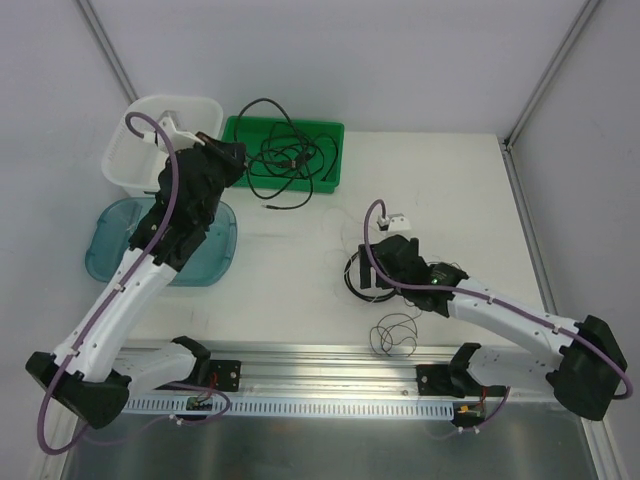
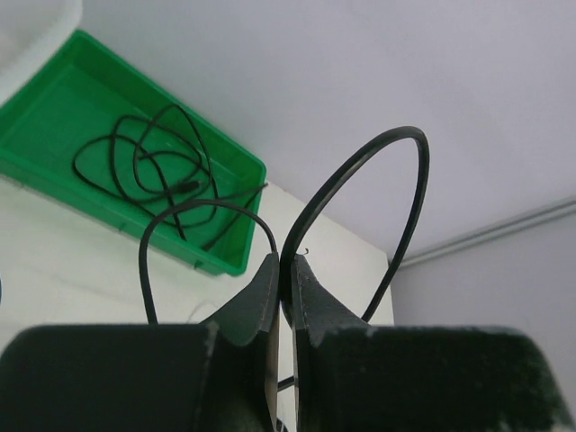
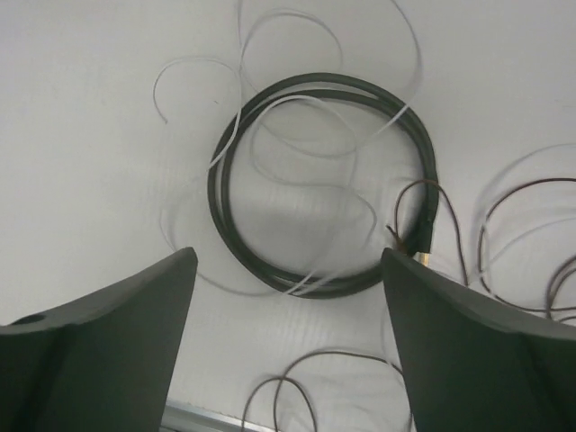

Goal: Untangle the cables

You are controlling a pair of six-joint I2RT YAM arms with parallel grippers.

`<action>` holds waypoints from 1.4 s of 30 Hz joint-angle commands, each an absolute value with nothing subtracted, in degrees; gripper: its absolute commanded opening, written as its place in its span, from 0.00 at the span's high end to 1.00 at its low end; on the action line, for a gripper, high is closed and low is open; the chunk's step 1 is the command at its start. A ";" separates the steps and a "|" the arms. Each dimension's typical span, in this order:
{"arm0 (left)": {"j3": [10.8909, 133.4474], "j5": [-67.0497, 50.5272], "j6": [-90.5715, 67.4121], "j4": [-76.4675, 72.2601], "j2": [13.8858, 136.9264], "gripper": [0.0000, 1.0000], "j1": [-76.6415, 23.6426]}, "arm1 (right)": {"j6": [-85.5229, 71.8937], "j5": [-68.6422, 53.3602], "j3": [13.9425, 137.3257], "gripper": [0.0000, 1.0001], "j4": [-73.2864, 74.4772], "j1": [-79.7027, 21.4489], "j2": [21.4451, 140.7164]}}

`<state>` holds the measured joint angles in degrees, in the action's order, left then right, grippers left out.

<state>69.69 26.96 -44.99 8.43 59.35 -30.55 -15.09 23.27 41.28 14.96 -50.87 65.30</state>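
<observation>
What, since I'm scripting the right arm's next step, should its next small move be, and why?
Probably lower the right gripper onto the white cable just outside the black coil and close. Its jaws stand open above the coil, which the white cable crosses; the left gripper is shut on another black cable.

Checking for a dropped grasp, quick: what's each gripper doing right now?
Left gripper: closed, holding a black cable.
Right gripper: open, holding nothing, over a coiled black cable.
</observation>
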 commanded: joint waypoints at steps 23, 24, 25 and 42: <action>104.68 13.09 -31.64 3.87 106.60 1.00 -11.87 | -8.18 29.80 45.53 0.00 31.03 -51.06 47.64; 104.68 13.44 -31.29 3.87 108.00 1.00 -11.69 | -8.26 29.88 45.53 0.00 31.11 -51.15 47.72; 104.76 14.06 -30.94 3.78 110.98 1.00 -11.78 | -8.35 29.97 45.44 0.01 31.37 -51.07 47.90; 102.05 12.58 -23.12 4.31 112.34 0.16 -11.60 | -10.46 31.02 46.93 0.00 36.82 -51.15 45.62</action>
